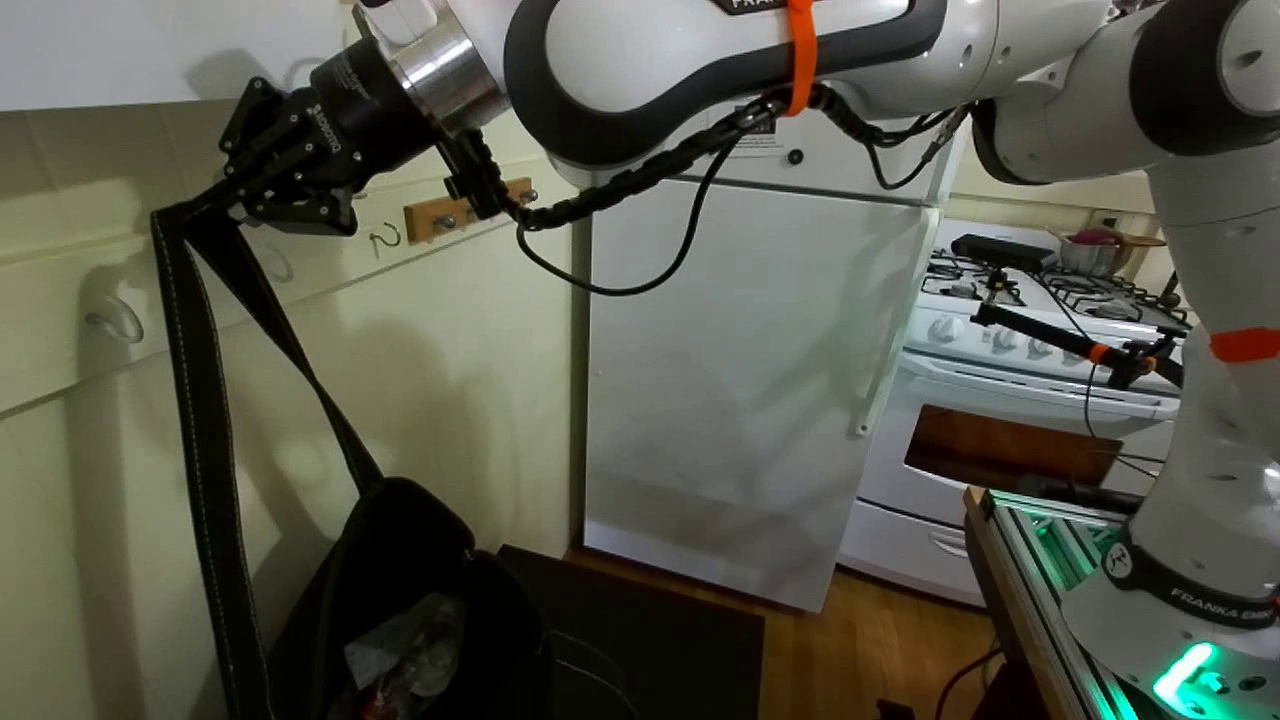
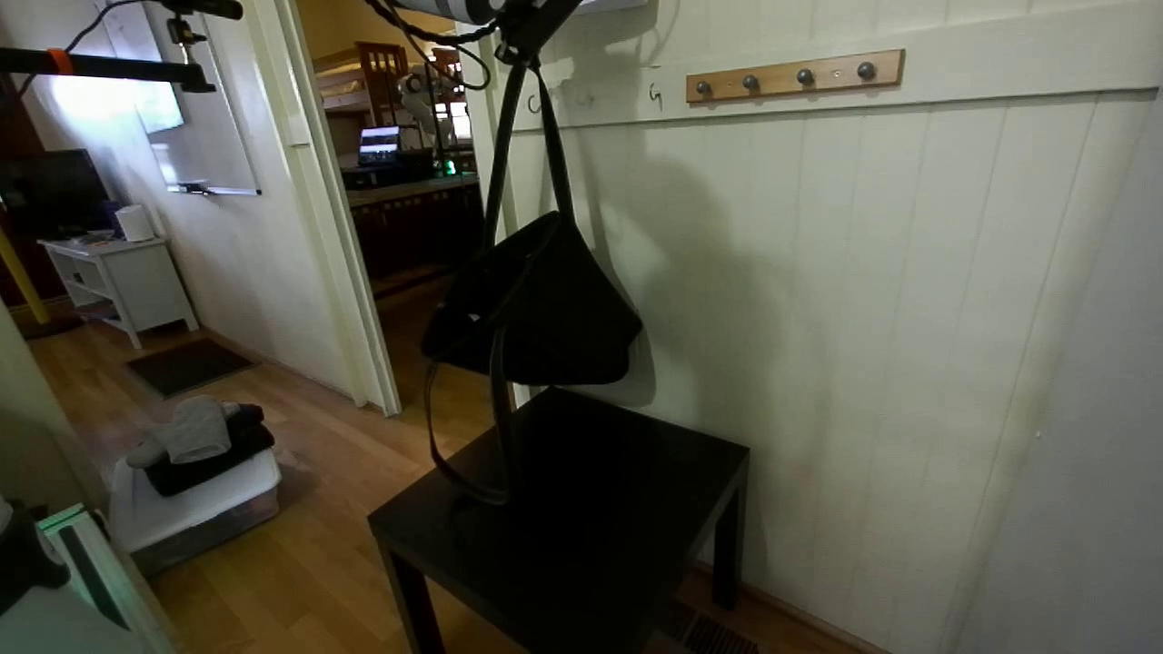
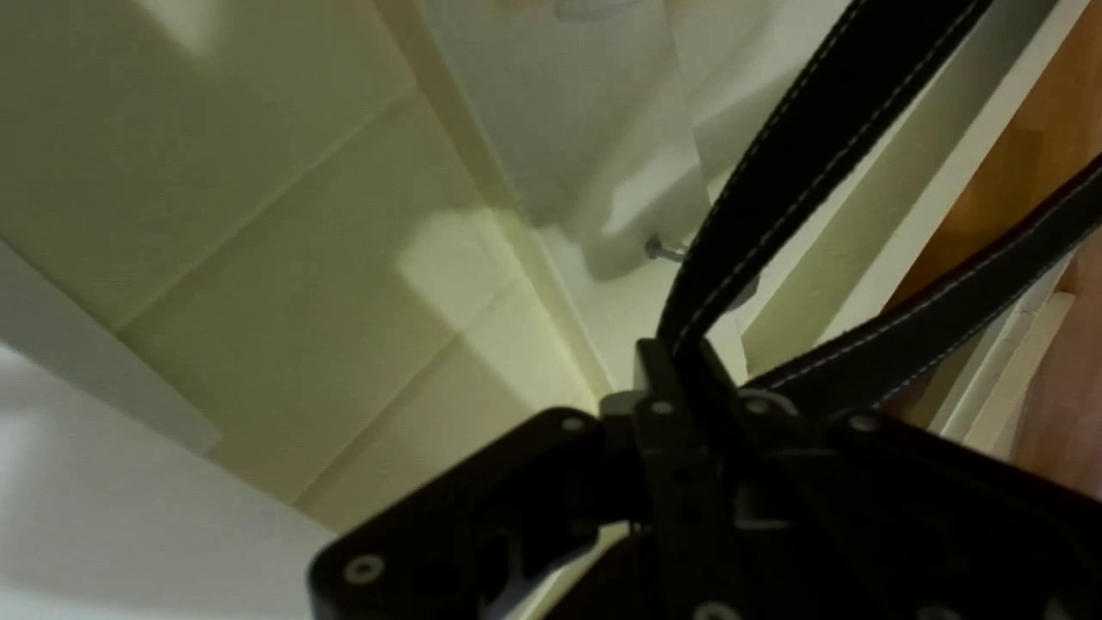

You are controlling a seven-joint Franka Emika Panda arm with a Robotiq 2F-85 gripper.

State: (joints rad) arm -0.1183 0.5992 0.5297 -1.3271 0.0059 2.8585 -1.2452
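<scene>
- At the arm's end, the Robotiq gripper (image 3: 682, 366) was seen with its fingers (image 3: 657, 375) pressed almost together, a stitched black strap (image 3: 818, 146) being pinched between their tips.
- Below it, the black shoulder bag (image 2: 572, 318) was suspended by that strap, tilted and open-mouthed (clear plastic packaging (image 1: 430, 640) could be glimpsed inside).
- A second strap (image 2: 504, 409) was hung in a loop from the bag, over the black side table (image 2: 627, 518); whether the tabletop was touched by it could not be told.
- Behind the pinched strap, a wall hook (image 1: 125, 320) was fixed to the pale wall (image 2: 872, 272).
- Farther along that wall, a wooden rack with four dark knobs (image 2: 777, 82) was mounted.
- Beyond it, the white refrigerator (image 1: 740, 400) was seen, and beside that the white gas stove (image 1: 1010, 390).
</scene>
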